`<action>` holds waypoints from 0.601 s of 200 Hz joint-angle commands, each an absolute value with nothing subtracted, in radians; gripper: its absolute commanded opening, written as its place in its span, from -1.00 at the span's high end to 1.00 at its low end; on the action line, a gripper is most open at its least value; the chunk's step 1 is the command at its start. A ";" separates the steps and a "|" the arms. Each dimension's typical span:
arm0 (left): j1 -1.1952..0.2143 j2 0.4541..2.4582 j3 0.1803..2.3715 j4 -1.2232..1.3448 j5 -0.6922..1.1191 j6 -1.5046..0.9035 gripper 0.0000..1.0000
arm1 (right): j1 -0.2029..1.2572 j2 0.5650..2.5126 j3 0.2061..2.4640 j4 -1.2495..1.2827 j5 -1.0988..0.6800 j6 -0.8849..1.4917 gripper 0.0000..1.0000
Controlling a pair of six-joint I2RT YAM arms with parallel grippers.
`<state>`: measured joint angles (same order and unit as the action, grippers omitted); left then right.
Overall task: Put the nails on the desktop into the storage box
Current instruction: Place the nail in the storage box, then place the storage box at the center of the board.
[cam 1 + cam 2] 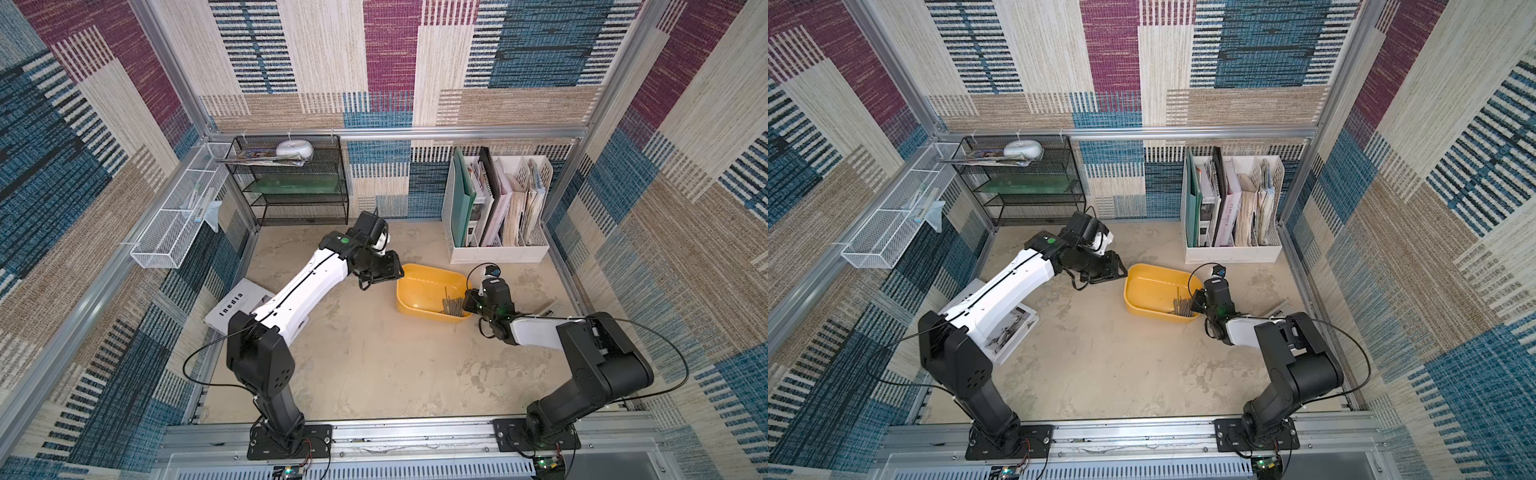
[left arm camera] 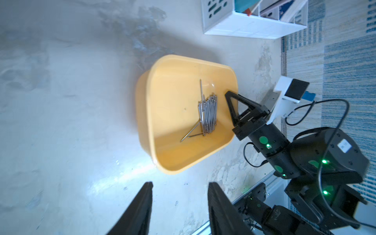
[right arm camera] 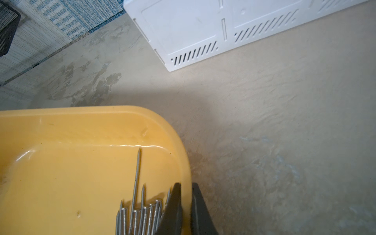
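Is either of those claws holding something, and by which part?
The right end effector pinches the storage box by its side rim, jaws on either side of the wall. The left end effector is open and holds nothing.

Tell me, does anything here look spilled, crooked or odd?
Nothing spilled or damaged. The nails lie in the tub, bunched at the end where the right gripper pinches its wall; a couple lie askew from the bundle. The left gripper hangs open and empty nearby.
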<state>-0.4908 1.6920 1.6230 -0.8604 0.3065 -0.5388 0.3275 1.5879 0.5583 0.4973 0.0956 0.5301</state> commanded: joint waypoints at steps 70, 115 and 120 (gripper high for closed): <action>-0.281 1.344 1.065 -0.712 0.283 -0.533 -0.04 | 0.410 1.593 0.664 0.314 0.131 0.514 1.00; -0.234 1.294 0.997 -0.700 0.304 -0.518 -0.04 | 0.434 1.580 0.695 0.245 0.149 0.512 0.87; -0.231 1.291 0.993 -0.698 0.308 -0.517 -0.04 | 0.436 1.580 0.696 0.241 0.145 0.512 0.82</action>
<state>-0.2447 1.3064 1.0103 -0.7303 0.2844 -0.5339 0.4263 1.5894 0.6807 0.2920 0.1345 0.5110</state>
